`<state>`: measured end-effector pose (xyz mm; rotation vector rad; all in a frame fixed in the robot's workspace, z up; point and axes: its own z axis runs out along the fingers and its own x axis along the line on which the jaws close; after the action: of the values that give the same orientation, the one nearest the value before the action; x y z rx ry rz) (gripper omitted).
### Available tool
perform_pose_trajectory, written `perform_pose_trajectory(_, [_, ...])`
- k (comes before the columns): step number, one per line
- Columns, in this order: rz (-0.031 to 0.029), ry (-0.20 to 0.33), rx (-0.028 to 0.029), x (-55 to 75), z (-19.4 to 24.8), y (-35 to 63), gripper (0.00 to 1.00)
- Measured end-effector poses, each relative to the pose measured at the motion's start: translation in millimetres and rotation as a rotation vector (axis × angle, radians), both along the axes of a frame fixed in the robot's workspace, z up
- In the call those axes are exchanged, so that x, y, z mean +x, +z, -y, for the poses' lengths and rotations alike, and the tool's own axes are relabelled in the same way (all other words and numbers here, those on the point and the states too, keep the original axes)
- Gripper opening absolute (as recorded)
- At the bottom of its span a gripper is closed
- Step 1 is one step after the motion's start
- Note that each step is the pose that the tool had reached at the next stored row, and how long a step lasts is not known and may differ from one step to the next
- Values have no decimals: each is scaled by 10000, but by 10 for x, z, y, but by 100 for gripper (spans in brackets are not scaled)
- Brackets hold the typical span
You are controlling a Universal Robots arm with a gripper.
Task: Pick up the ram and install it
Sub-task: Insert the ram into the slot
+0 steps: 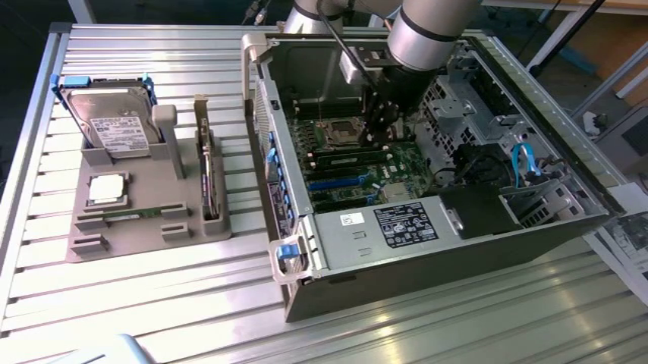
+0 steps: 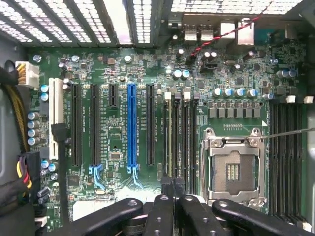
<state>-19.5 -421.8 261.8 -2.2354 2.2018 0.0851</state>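
The ram (image 2: 170, 137) is a slim green stick standing on edge in one of the long memory slots, beside the empty processor socket (image 2: 232, 169) on the motherboard. My gripper (image 2: 173, 196) hangs over one end of that stick. Its black fingers (image 2: 162, 211) are shut together with nothing visible between them. I cannot tell whether they touch the ram's top edge. In the exterior view my gripper (image 1: 377, 133) reaches down inside the open computer case (image 1: 445, 220), above the slots next to the socket.
Outside the case, towards the exterior view's left, a grey holder (image 1: 142, 235) carries a hard drive (image 1: 111, 121), a square silver chip (image 1: 106, 188) and an upright green card (image 1: 208, 182). Inside the case are black and blue expansion slots (image 2: 131, 123), cable bundles (image 2: 19, 147) and a drive cage (image 1: 526, 197).
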Motion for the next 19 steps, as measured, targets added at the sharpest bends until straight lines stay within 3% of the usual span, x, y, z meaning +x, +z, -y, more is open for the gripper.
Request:
perform_pose_trajectory(8, [-48, 154, -46, 183, 0, -1, 10])
perform_pose_trajectory(11, [-152, 155, -54, 391, -1, -4, 10])
perform_pose_trajectory(14, [-211, 155, -54, 521, 0, -7, 10])
perform_pose_trajectory(19, [-225, 154, -56, 550, 0, -8, 10])
